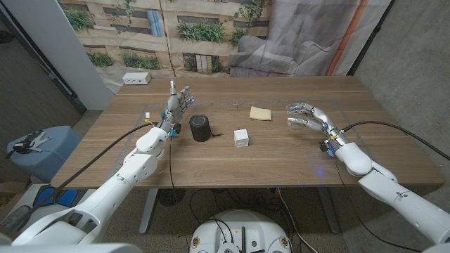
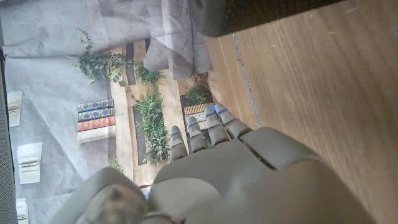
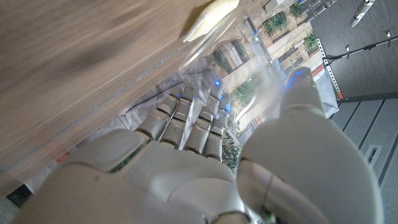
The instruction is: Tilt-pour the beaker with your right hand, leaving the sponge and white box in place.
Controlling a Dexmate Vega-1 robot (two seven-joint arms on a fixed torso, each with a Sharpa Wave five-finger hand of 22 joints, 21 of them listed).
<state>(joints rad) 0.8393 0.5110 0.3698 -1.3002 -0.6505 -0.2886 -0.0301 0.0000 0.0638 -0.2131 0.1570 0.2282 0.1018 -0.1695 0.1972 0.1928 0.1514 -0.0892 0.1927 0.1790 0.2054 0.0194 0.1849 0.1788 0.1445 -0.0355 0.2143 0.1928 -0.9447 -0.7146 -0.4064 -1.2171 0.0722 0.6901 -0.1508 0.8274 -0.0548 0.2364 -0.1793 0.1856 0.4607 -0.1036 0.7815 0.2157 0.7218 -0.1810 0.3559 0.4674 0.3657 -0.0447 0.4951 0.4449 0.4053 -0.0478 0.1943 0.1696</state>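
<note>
Clear beaker (image 1: 298,110) gripped by right hand (image 1: 307,117), held upright, mouth up, left hand (image 1: 178,102) spread.

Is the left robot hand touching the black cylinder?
No, the left robot hand stands raised beside the black cylinder, with table showing between them.

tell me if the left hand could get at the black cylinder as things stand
Probably yes. The left hand stands open, holding nothing, just beside the black cylinder, and nothing lies between them. The white box sits on the cylinder's far side.
</note>
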